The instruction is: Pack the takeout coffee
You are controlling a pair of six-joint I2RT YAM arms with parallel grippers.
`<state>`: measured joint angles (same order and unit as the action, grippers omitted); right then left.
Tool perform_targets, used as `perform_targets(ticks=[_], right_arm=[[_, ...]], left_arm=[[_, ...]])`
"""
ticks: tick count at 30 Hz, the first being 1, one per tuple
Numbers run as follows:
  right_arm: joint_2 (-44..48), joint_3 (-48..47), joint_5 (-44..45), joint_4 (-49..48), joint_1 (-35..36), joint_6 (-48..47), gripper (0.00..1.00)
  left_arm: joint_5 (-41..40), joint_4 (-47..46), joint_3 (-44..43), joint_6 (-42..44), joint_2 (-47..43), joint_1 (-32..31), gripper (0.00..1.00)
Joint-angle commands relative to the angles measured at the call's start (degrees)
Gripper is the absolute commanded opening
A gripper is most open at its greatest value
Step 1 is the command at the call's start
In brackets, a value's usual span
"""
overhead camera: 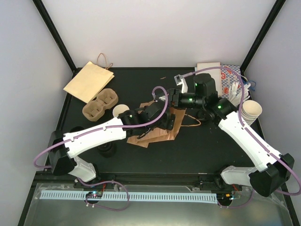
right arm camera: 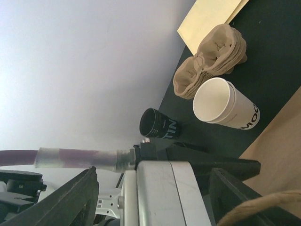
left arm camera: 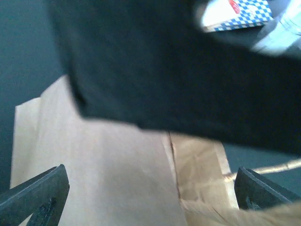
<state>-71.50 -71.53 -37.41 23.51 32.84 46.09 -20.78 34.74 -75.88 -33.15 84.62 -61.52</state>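
Note:
The takeout coffee, a small white paper cup [overhead camera: 121,111] with dark print, stands upright on the black table; it also shows in the right wrist view [right arm camera: 225,106]. A brown paper bag [overhead camera: 157,131] stands up mid-table. My left gripper [overhead camera: 167,121] hovers over it, open and empty; in its wrist view the fingers [left arm camera: 37,197] straddle the bag [left arm camera: 108,174]. My right gripper [overhead camera: 165,98] is open and empty just behind the left one, right of the cup. In the right wrist view the right gripper [right arm camera: 155,197] frames the left arm's wrist.
A brown moulded cup carrier [overhead camera: 100,104] sits left of the cup, a flat yellow paper bag [overhead camera: 89,80] behind it. Black cups [overhead camera: 107,149] stand front left. A tall stack of cream cups [overhead camera: 250,112] and packets [overhead camera: 225,80] are at the right.

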Motion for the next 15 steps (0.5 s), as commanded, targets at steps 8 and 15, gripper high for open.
perform_targets(ticks=[8,15], right_arm=[[2.21,-0.09,1.21,-0.66,0.58,1.04,0.66],[3.21,-2.26,3.32,2.66,0.51,-1.11,0.67]], left_arm=[[-14.55,3.72,-3.65,0.56,1.39,0.75,0.73],[-15.68,6.77,-5.17,0.45,2.26,1.47,0.26]])
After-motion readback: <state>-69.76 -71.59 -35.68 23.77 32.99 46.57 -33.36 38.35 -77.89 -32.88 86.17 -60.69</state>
